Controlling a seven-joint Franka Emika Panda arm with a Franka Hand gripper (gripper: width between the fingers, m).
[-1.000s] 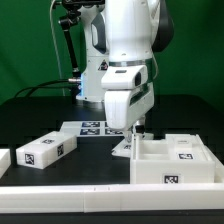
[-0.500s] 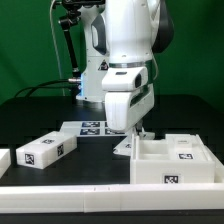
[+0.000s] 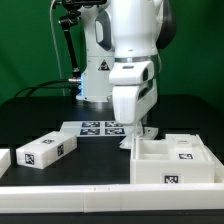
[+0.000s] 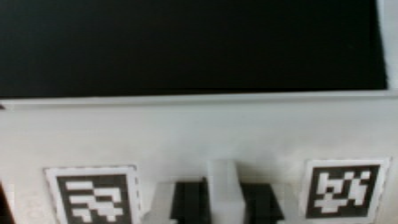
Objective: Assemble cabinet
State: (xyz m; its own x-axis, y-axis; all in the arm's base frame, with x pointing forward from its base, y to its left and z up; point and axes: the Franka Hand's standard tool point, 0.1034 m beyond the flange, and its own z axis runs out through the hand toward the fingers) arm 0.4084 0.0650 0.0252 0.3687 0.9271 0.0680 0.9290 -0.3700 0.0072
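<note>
A robotics lab around me, my white base (image 3: 100,78) on a black tabletop (image 3: 40,112), marker board (image 3: 97,127) of printed tags, green backdrop (image 3: 25,40) behind

- Gripper (image 3: 141,130): fingertips partly hidden behind the far wall of the large box (image 3: 175,165) in the exterior view; nearly closed.
- Small block (image 3: 3,158), well apart from the large box on the exterior view's left: cut off by the picture edge.
- Marker board (image 3: 90,127), behind the large box: partly covered by the arm (image 3: 135,60).
- Wrist view: blurred; tags (image 4: 93,195) and fingers (image 4: 191,203) cut off at the edge.
</note>
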